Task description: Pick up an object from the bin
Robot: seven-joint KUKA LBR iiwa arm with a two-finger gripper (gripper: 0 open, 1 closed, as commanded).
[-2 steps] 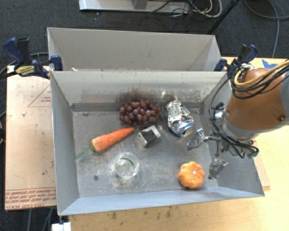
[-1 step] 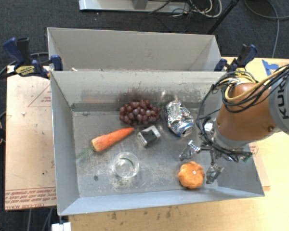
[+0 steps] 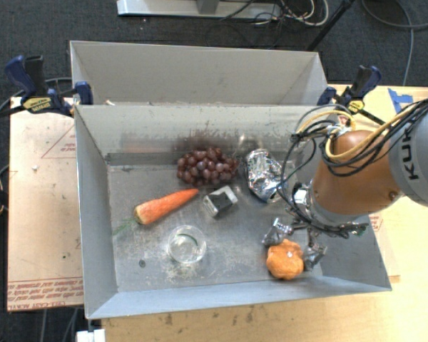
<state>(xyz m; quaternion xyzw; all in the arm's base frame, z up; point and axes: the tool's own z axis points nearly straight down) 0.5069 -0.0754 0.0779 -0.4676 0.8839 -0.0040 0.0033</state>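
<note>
Orange fruit (image 3: 285,261), small and round, lies well to the right of the carrot (image 3: 165,205) and a little lower. The claw (image 3: 294,245) is spread wide around its top. It looks light, firm and likely to roll, so I'd pinch across its widest middle.

Between the fingers: the gripper (image 3: 296,246) has its fingers (image 3: 277,230) spread apart, and a round orange fruit (image 3: 285,263) sits in the gap, at the tips.
View-left of the fingers: bare bin floor gives open passage as far as a clear glass cup (image 3: 185,245).
Beyond the fingers, toward the far wall: a crumpled foil ball (image 3: 262,173) stands near, with a small dark block (image 3: 221,200) beside it.
Farther off, far-left: a carrot (image 3: 165,205) and a grape bunch (image 3: 207,165), well apart from the fingers.
Near side of the fingers: the bin (image 3: 200,291) slopes up just past the fruit, leaving little room.
View-right of the fingers: the robot's own arm and cables crowd the space.
</note>
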